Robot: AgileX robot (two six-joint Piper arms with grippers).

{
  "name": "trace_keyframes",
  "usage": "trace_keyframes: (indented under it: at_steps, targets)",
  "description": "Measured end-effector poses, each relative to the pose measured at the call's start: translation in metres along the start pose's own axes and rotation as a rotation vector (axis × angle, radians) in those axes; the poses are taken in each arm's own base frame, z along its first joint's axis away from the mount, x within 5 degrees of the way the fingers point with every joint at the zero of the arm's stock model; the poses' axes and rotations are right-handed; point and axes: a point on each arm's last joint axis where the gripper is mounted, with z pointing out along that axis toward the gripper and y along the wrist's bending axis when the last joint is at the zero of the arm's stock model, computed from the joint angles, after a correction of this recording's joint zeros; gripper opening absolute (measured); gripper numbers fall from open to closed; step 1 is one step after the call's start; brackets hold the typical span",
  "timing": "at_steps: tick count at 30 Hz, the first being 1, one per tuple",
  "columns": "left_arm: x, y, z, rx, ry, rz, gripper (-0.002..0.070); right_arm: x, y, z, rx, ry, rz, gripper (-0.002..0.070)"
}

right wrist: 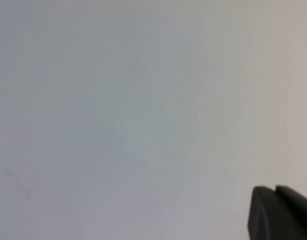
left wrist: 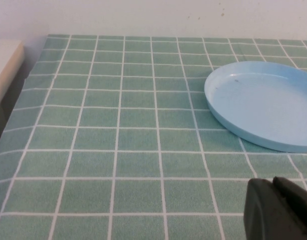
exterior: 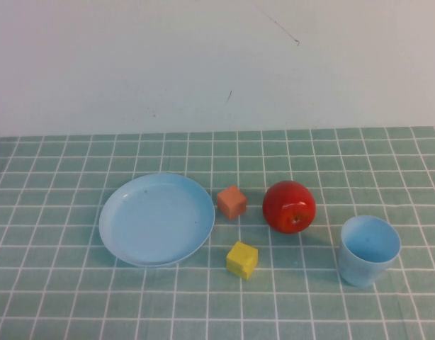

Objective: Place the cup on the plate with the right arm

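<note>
The light blue cup [exterior: 369,251] stands upright and empty on the green checked cloth at the right of the high view. At the left of centre lies the flat light blue plate [exterior: 156,219], with nothing on it. Neither arm shows in the high view. In the left wrist view my left gripper [left wrist: 272,181] hovers low over the cloth, short of the plate [left wrist: 266,102], its black fingertips pressed together and holding nothing. My right gripper [right wrist: 275,189] is shut and empty, and its wrist view shows only plain white wall; cup and plate are out of that view.
A red apple [exterior: 289,206] sits between plate and cup. An orange cube [exterior: 232,202] lies just right of the plate, and a yellow cube [exterior: 242,259] lies nearer the front. A white wall [exterior: 217,64] backs the table. The cloth's left edge [left wrist: 23,95] drops off beside a pale surface.
</note>
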Motion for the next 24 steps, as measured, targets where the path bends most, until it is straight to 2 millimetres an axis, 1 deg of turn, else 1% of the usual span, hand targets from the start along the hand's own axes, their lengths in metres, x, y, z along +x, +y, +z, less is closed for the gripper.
trace_keyframes:
  at_steps: [1, 4, 7, 10, 13, 17, 20, 22, 24]
  targets:
    - [0.0, 0.0, 0.0, 0.0, 0.0, 0.0, -0.0003, 0.003, 0.001, 0.006, -0.02, 0.069, 0.0, -0.0002]
    - [0.0, 0.0, 0.0, 0.0, 0.0, 0.0, -0.0003, 0.015, 0.008, 0.026, -0.117, 0.318, 0.082, -0.0002]
    - [0.0, 0.0, 0.0, 0.0, 0.0, 0.002, -0.0003, 0.03, 0.02, 0.043, -0.234, 0.508, 0.167, -0.0002]
    - [0.0, 0.0, 0.0, 0.0, 0.0, 0.002, -0.0003, 0.037, 0.03, 0.055, -0.33, 0.579, 0.197, -0.0002]
    - [0.0, 0.0, 0.0, 0.0, 0.0, 0.002, -0.0003, 0.037, 0.041, 0.066, -0.429, 0.577, 0.306, -0.0002]
    - [0.0, 0.0, 0.0, 0.0, 0.0, 0.002, -0.0003, 0.04, 0.058, 0.087, -0.624, 0.581, 0.36, -0.0002]
    - [0.0, 0.0, 0.0, 0.0, 0.0, 0.002, -0.0003, 0.054, 0.072, 0.107, -0.778, 0.671, 0.395, -0.0002]
    - [0.0, 0.0, 0.0, 0.0, 0.0, 0.002, -0.0003, 0.071, 0.079, 0.123, -0.843, 0.773, 0.421, -0.0003]
    - [0.0, 0.0, 0.0, 0.0, 0.0, 0.002, -0.0003, 0.089, 0.085, 0.14, -0.867, 0.861, 0.441, -0.0002]
